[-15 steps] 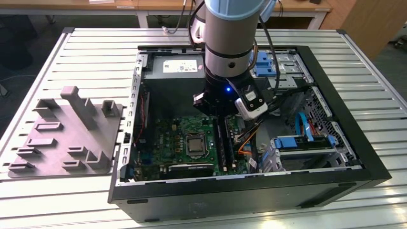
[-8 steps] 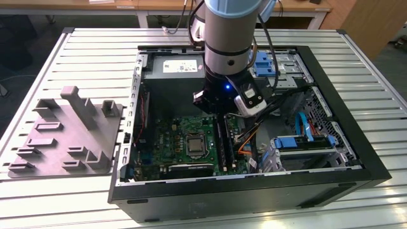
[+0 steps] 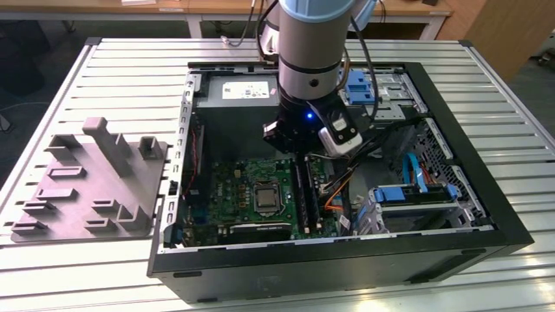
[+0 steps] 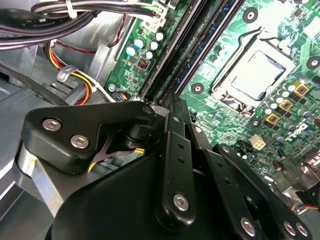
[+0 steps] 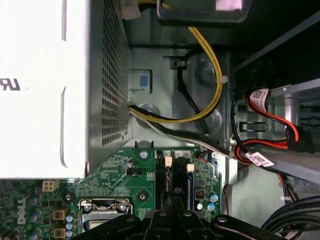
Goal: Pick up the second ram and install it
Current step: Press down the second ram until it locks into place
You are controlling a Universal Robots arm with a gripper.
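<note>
Gripper [image 3: 302, 155] sits low inside the open case [image 3: 485, 214], over the memory slots [image 3: 302, 195]. Power supply [image 3: 247, 91] bounds the upper centre of the exterior view; drive cage [image 3: 414, 198] and cable bundle [image 3: 342, 185] crowd the right. Open motherboard [image 3: 234, 188] lies to the left.

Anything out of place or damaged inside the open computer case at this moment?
Nothing stands out. The gripper sits low over the memory slots on the motherboard; cables lie bundled beside it, nothing spilled or visibly broken.
</note>
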